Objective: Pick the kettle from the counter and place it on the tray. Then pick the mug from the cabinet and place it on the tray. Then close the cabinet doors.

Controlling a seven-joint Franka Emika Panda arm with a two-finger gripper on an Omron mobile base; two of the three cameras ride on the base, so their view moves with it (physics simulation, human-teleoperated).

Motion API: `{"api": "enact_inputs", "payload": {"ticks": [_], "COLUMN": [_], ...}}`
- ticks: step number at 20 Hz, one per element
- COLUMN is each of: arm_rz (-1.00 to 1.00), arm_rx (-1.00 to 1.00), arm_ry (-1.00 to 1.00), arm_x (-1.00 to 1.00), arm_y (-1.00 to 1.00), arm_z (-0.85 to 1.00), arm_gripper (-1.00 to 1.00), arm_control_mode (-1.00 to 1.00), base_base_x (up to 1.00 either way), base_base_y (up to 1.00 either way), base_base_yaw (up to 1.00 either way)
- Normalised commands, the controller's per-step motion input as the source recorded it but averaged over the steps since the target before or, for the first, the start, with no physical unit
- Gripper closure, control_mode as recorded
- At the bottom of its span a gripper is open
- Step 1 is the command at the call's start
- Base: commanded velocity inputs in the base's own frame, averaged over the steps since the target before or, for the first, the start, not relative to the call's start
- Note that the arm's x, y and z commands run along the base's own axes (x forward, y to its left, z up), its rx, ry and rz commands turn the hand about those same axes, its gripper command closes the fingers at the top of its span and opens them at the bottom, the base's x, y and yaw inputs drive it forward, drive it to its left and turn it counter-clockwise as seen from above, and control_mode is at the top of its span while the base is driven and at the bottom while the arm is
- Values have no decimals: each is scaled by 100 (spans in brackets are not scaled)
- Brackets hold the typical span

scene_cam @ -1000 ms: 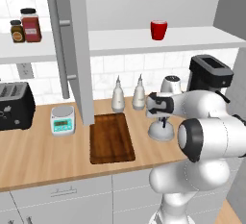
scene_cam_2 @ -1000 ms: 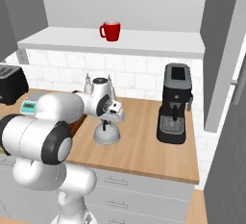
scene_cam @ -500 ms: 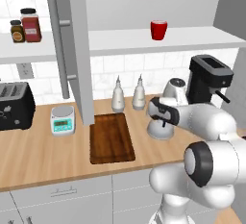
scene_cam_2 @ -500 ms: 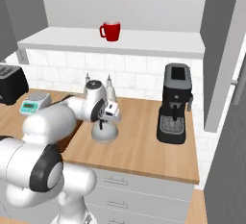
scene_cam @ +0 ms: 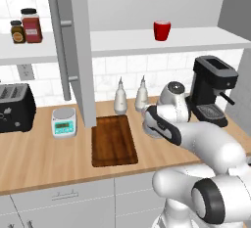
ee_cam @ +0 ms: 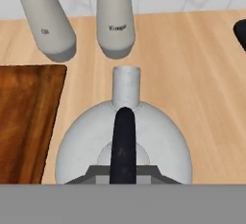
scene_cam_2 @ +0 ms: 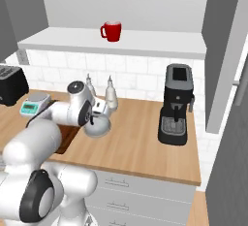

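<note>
White arm reaches low, hand (ee_cam: pixel 123 172) clamped on kettle (ee_cam: pixel 124 143) handle.

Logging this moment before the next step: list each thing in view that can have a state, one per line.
end effector: shut on the kettle's handle
kettle: upright, held just above the counter, beside the tray
tray: bare, nothing on it
mug: upright on the cabinet shelf
cabinet doors: open

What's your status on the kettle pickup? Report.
End effector shut on kettle handle, kettle beside the tray, right of it. Two white bottles stand just behind. Mug waits on cabinet shelf.
</note>
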Motion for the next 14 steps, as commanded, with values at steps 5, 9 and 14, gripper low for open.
{"api": "enact_inputs", "payload": {"ticks": [5,9,14], "arm_rz": [2,3,4], "arm_rx": [-4,-2,-1], "arm_ry": [0,0,0], "arm_x": [0,0,0], "arm_y": [73,73,71], "arm_z": [17,2,0], "arm_gripper": [100,100,100], "arm_control_mode": [-100,-100,-100], "base_base_x": [0,0,0], "base_base_y": [0,0,0], "base_base_yaw": [0,0,0]}}
